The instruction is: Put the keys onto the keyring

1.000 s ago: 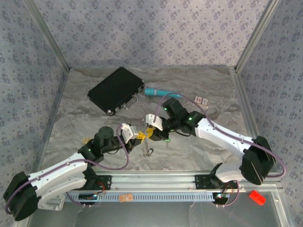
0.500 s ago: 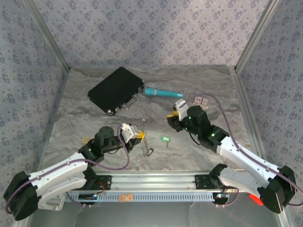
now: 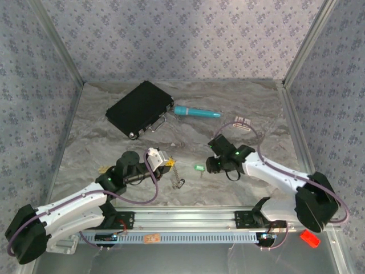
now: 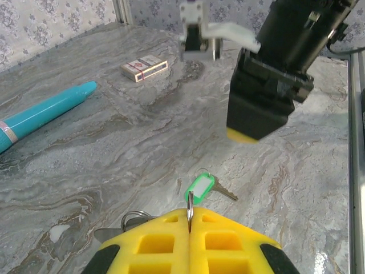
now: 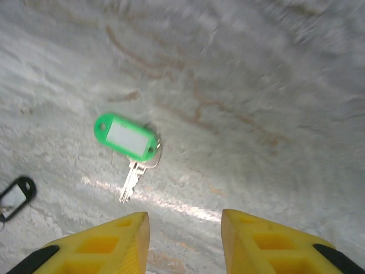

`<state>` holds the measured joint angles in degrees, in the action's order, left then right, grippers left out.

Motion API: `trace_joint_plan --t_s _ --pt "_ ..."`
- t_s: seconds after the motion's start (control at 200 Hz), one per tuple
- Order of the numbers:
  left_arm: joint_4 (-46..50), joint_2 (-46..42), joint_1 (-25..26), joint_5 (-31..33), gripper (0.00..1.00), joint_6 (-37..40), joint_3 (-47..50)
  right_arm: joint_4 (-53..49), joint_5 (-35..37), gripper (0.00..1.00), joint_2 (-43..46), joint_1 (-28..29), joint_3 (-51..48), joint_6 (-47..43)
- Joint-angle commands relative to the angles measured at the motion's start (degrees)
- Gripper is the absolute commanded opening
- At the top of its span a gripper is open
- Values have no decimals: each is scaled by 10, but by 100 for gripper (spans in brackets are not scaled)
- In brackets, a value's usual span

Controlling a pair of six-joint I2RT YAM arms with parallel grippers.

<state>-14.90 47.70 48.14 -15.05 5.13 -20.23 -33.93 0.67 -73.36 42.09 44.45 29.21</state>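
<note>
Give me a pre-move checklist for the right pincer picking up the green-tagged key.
1. Right pincer open and empty: ok.
2. Green-tagged key lying flat on the table, nothing on it: ok.
3. Key centred under the right pincer's gap: not ok, it sits left of the gap in the wrist view.
4. Black key tag apart from the green one: ok.
5. Left pincer shut on the keyring: ok.
6. Keyring's opening turned toward the key: cannot tell.
</note>
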Motion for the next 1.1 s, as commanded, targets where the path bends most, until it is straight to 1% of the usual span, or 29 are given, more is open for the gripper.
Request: trace_joint_plan --t_s 0.0,0.08,0.14,0.255,0.405,0.55,0.795,1.094 --pt "-11 -2 2 7 0 4 -18 -24 -27 40 -41 9 38 23" --pt "-8 -4 2 9 0 4 -18 -7 -46 40 -59 3 43 44" --pt "-9 -4 2 10 0 4 -16 28 -65 40 -68 0 44 54" --pt "-9 -3 3 8 0 3 -16 16 -55 39 -95 -14 54 46" --pt "-11 -3 3 6 0 4 -15 39 -95 38 -115 -40 42 32" --pt "-10 -3 3 4 0 6 -17 55 -126 36 -140 -48 48 18" --pt "-7 -3 3 4 0 6 -19 69 -123 29 -164 -55 46 9" --pt "-8 -1 2 2 0 7 -20 81 -129 27 -181 -63 54 3"
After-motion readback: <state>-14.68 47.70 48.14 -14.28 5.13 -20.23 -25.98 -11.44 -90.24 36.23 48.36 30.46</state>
